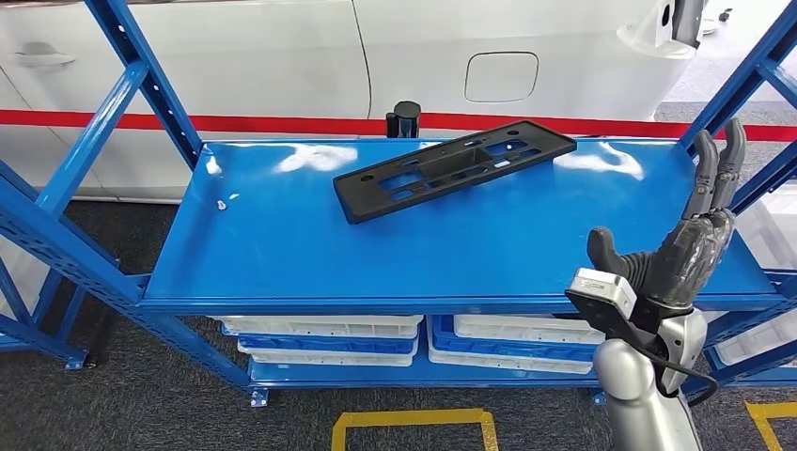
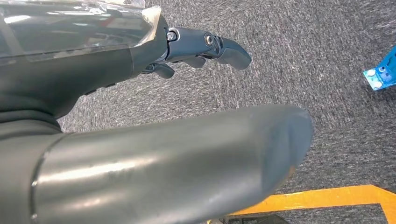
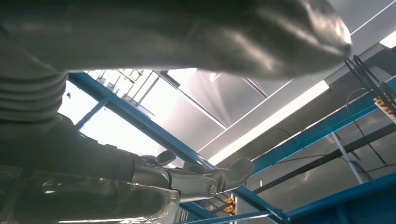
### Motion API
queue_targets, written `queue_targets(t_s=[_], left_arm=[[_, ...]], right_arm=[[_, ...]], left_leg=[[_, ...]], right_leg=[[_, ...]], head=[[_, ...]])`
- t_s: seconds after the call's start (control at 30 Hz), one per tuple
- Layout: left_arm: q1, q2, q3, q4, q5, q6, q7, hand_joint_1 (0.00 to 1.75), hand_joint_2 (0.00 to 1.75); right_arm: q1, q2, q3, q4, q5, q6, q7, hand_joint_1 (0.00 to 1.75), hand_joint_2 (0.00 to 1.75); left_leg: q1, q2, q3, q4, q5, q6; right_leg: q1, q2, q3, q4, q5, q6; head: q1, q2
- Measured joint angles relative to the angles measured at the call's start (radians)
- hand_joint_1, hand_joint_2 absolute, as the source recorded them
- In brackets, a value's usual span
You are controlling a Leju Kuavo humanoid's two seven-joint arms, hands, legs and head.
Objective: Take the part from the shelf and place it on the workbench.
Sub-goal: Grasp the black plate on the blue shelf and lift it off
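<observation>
A long black plastic part (image 1: 455, 167) with several cut-outs lies flat and slanted on the blue shelf (image 1: 282, 244), toward its back middle. My right hand (image 1: 691, 240) is raised over the shelf's right end, fingers pointing up and apart, thumb out to the side, holding nothing. It stands well to the right of the part and in front of it. In the right wrist view the right hand (image 3: 187, 179) faces the ceiling with its fingers extended. My left hand (image 2: 154, 93) hangs over grey carpet in the left wrist view, fingers loosely extended and empty.
Blue uprights (image 1: 141, 80) frame both ends of the shelf. White and blue trays (image 1: 329, 336) are stacked on the lower level. A white car body (image 1: 282, 56) stands behind the rack, with a black post (image 1: 406, 118) at the shelf's back edge. Yellow floor tape (image 1: 414, 423) marks the carpet.
</observation>
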Motion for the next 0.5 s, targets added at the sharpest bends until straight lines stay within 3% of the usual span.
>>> queue_targets(t_s=[0.07, 0.17, 0.2, 0.23, 0.27, 0.33, 0.37, 0.4, 0.5], left_arm=[[0.000, -0.001, 0.002, 0.002, 0.000, 0.000, -0.006, 0.00, 0.00], [-0.001, -0.002, 0.007, 0.007, 0.000, 0.000, -0.013, 0.00, 0.00], [-0.001, -0.003, 0.009, 0.009, 0.000, 0.000, -0.015, 0.00, 0.00], [0.000, -0.003, 0.010, 0.011, 0.000, 0.000, -0.016, 0.00, 0.00], [0.000, -0.003, 0.012, 0.013, 0.000, 0.000, -0.018, 0.00, 0.00], [0.000, -0.004, 0.013, 0.015, 0.000, 0.000, -0.020, 0.00, 0.00], [0.000, -0.004, 0.014, 0.016, -0.001, 0.000, -0.022, 0.00, 0.00], [-0.001, -0.003, 0.015, 0.017, -0.001, 0.001, -0.023, 0.00, 0.00], [-0.001, -0.003, 0.017, 0.021, -0.002, 0.003, -0.027, 0.00, 0.00]], right_arm=[[-0.001, -0.006, -0.001, 0.000, -0.009, 0.003, -0.004, 0.00, 0.00], [0.000, -0.017, -0.003, 0.002, -0.020, 0.003, -0.011, 0.00, 0.00], [0.002, -0.020, -0.004, 0.004, -0.022, 0.003, -0.012, 0.00, 0.00], [0.004, -0.022, -0.004, 0.005, -0.024, 0.003, -0.014, 0.00, 0.00], [0.005, -0.023, -0.004, 0.006, -0.025, 0.003, -0.014, 0.00, 0.00], [0.005, -0.026, -0.004, 0.007, -0.026, 0.003, -0.015, 0.00, 0.00], [0.005, -0.027, -0.004, 0.008, -0.027, 0.003, -0.016, 0.00, 0.00], [0.006, -0.027, -0.005, 0.008, -0.027, 0.003, -0.016, 0.00, 0.00], [0.010, -0.027, -0.005, 0.009, -0.027, 0.001, -0.016, 0.00, 0.00]], left_leg=[[0.006, 0.002, 0.008, -0.013, 0.006, 0.010], [0.010, 0.004, 0.011, -0.017, 0.008, 0.016], [0.010, 0.004, 0.011, -0.017, 0.007, 0.015], [0.011, 0.003, 0.012, -0.016, 0.005, 0.013], [0.013, 0.002, 0.013, -0.015, 0.004, 0.010], [0.017, 0.001, 0.017, -0.009, -0.004, -0.001], [0.017, 0.000, 0.017, -0.005, -0.009, -0.009], [0.015, -0.001, 0.017, -0.001, -0.012, -0.016], [0.018, 0.000, 0.019, 0.000, -0.016, -0.030]], right_leg=[[0.000, 0.000, -0.019, 0.041, -0.022, -0.001], [0.000, 0.000, -0.116, 0.229, -0.096, -0.010], [-0.001, 0.000, -0.142, 0.276, -0.108, -0.007], [-0.002, 0.000, -0.151, 0.289, -0.106, -0.001], [-0.004, 0.000, -0.139, 0.259, -0.087, 0.008], [-0.009, -0.001, -0.074, 0.122, -0.031, 0.027], [-0.009, 0.000, -0.044, 0.062, -0.010, 0.028], [-0.008, 0.002, -0.025, 0.027, 0.000, 0.024], [-0.004, 0.007, -0.017, 0.017, 0.003, -0.003]], head=[[0.002, 0.000], [0.005, 0.000], [0.005, 0.000], [0.005, 0.000], [0.005, 0.000], [0.007, 0.000], [0.007, 0.000], [0.007, 0.000], [0.004, 0.000]])
